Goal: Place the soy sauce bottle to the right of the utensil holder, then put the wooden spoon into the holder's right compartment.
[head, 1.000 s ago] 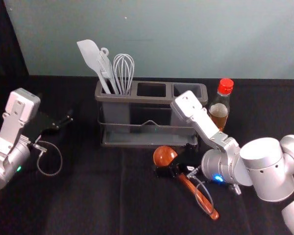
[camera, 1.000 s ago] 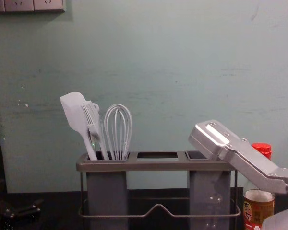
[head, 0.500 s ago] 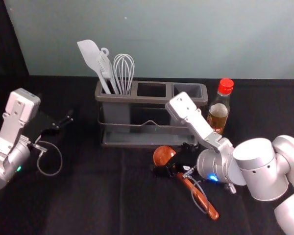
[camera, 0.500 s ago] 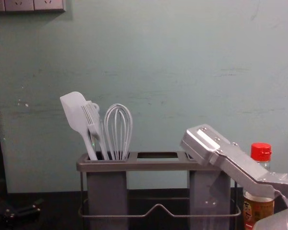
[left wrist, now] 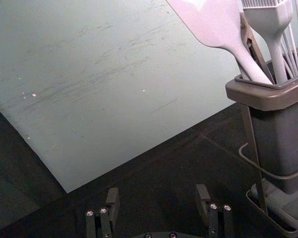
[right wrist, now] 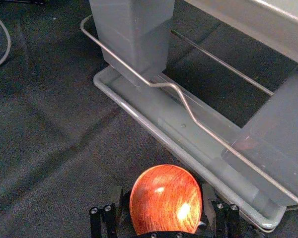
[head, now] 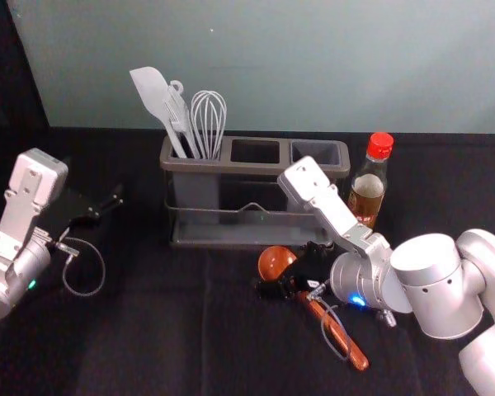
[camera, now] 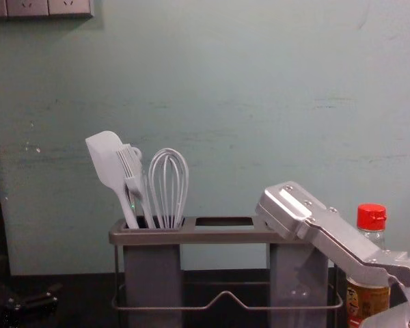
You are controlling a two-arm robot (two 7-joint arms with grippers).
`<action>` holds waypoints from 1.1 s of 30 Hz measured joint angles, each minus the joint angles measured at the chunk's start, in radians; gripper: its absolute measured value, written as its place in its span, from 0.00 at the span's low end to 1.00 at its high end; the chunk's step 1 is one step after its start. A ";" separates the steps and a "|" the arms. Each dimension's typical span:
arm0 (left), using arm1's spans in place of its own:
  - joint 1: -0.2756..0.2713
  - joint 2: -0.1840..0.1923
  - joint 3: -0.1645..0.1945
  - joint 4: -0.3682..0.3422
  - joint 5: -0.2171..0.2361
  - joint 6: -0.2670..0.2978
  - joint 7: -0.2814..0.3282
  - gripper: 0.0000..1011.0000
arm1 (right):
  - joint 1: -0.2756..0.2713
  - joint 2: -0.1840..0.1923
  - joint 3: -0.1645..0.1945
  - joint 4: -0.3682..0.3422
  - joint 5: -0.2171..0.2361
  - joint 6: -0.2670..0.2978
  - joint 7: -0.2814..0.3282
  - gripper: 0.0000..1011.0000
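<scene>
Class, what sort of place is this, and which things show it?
Probably a robot test setup with kitchen props: the utensil holder, the soy sauce bottle, and the left arm and right arm over black cloth.

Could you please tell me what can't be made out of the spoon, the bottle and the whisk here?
- Neck of the spoon: head view, covered by the right hand, which is down over it in front of the holder.
- Base of the bottle: chest view, cut off by the bottom edge.
- Side of its label: chest view, behind the right arm.
- Lower end of the whisk: head view, inside the left compartment.
</scene>
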 joint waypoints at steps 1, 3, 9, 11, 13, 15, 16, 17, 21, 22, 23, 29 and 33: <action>0.000 0.000 0.000 0.000 0.000 0.000 0.000 0.99 | 0.000 0.000 0.000 0.000 0.000 0.000 0.000 0.99; 0.000 0.000 0.000 0.000 0.000 0.000 0.000 0.99 | 0.000 0.000 0.000 -0.001 0.000 0.000 0.000 0.99; 0.000 0.000 0.000 0.000 0.000 0.000 0.000 0.99 | 0.000 0.001 -0.001 -0.002 0.001 0.001 0.000 0.96; 0.000 0.000 0.000 0.000 0.000 0.000 0.000 0.99 | 0.000 0.001 -0.001 -0.003 0.001 0.001 0.000 0.91; 0.000 0.000 0.000 0.000 0.000 0.000 0.000 0.99 | 0.000 0.002 -0.001 -0.003 0.001 0.002 0.000 0.87; 0.000 0.000 0.000 0.000 0.000 0.000 0.000 0.99 | 0.000 0.002 -0.001 -0.003 0.002 0.002 -0.001 0.83; 0.000 0.000 0.000 0.000 0.000 0.000 0.000 0.99 | 0.000 0.002 -0.001 -0.003 0.002 0.002 -0.001 0.83; 0.000 0.000 0.000 0.000 0.000 0.000 0.000 0.99 | 0.000 0.002 -0.001 -0.003 0.002 0.002 -0.001 0.83; 0.000 0.000 0.000 0.000 0.000 0.000 0.000 0.99 | 0.000 0.002 -0.002 -0.004 0.002 0.002 -0.002 0.83; 0.000 0.000 0.000 0.000 0.000 0.000 0.000 0.99 | 0.000 0.002 -0.002 -0.004 0.002 0.002 -0.002 0.83; 0.000 0.000 0.000 0.000 0.000 0.000 0.000 0.99 | 0.000 0.002 -0.001 -0.004 0.003 0.002 -0.002 0.83; 0.000 0.000 0.000 0.000 0.000 0.000 0.000 0.99 | -0.008 0.007 0.002 -0.015 0.001 -0.016 0.003 0.83; 0.000 0.000 0.000 0.000 0.000 0.000 0.000 0.99 | -0.027 0.017 0.017 -0.047 0.000 -0.060 0.019 0.83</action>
